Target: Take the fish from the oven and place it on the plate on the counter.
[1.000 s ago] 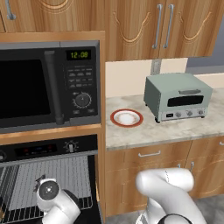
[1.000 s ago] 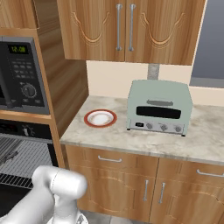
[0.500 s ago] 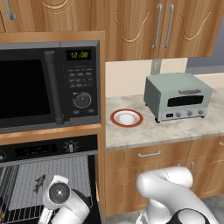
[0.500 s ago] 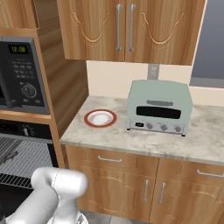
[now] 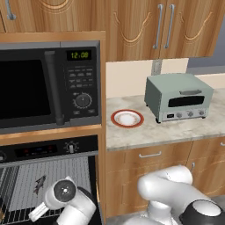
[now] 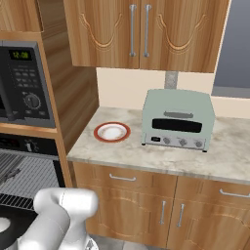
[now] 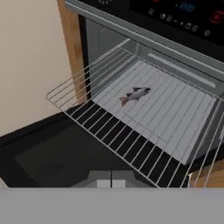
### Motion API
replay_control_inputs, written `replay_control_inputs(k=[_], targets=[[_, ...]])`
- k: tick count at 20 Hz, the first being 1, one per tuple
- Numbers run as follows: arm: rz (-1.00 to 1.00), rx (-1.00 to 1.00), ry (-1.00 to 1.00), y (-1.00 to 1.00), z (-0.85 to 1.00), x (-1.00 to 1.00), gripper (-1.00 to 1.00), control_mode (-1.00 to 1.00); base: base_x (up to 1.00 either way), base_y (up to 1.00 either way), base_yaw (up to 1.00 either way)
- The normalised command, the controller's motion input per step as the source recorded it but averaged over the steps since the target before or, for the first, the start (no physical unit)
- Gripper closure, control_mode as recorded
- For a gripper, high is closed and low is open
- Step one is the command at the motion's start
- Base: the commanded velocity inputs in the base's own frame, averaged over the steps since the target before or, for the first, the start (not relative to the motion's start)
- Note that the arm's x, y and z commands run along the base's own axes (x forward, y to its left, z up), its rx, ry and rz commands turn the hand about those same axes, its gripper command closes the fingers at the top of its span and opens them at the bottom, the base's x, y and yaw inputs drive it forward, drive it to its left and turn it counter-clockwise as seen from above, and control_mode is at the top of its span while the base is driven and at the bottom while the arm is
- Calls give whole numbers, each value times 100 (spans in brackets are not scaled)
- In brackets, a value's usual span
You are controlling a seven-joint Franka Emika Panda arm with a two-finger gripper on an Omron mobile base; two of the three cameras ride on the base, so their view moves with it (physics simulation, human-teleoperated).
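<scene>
Left base view: fish on the wire rack inside the open oven; plate empty on the counter.

Right base view: plate unoccupied.

Hand view: fish ahead, untouched; fingers closed, empty. Step: approach. Next: open fingers, descend over fish.

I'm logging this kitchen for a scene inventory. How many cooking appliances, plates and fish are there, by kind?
Cooking appliances: 3 (oven, microwave, toaster oven)
Plates: 1 (plate on the counter)
Fish: 1 (fish on the oven rack)
Total: 5
</scene>
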Motion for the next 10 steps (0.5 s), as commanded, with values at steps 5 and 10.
replay_control_inputs(k=[5,10], targets=[[-31,32,48,-21,21,2,100,-100,0,0,0],[-8,13,17,-19,1,1,-100,-100,0,0,0]])
